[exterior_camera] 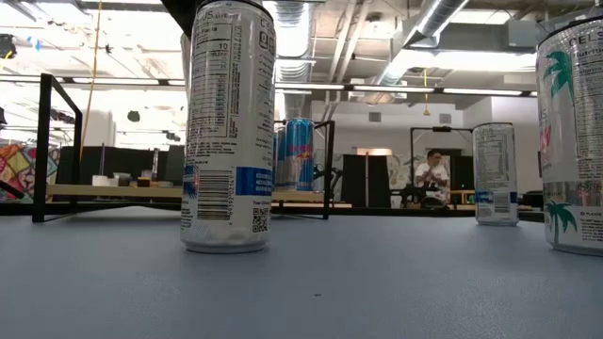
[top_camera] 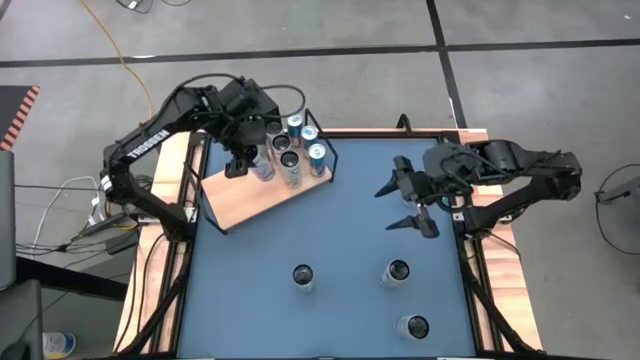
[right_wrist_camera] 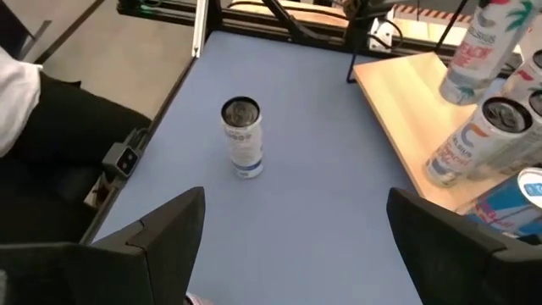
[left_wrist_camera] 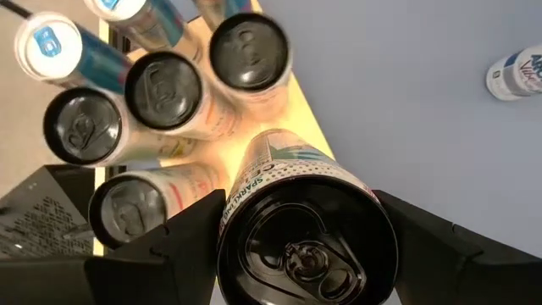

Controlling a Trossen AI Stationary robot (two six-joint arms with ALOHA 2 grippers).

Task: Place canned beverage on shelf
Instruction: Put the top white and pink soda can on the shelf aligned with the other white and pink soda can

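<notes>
My left gripper (top_camera: 252,160) is over the pale-wood shelf (top_camera: 250,200) at the far left, shut on a white canned beverage (left_wrist_camera: 305,246). Several other cans (top_camera: 292,160) stand upright on the shelf board beside the black wire frame (top_camera: 322,130). My right gripper (top_camera: 390,208) hangs open above the blue table's right half, with nothing between its fingers. Three more cans stand on their bases on the table at the near side (top_camera: 303,277), (top_camera: 397,272), (top_camera: 413,327). My left gripper pinches the can's upper wall just below its rim (left_wrist_camera: 241,199) between its two fingers (left_wrist_camera: 169,241), one on each side. The fingers come steeply from above. The can is over the shelf board, beside the other cans. I cannot tell whether its base touches the board.
The shelf's near end (top_camera: 225,210) is bare wood. Open blue tabletop lies between the shelf and the three loose cans. Wooden rails (top_camera: 478,290) border the table. In the low view, one can (exterior_camera: 228,122) stands close to the camera.
</notes>
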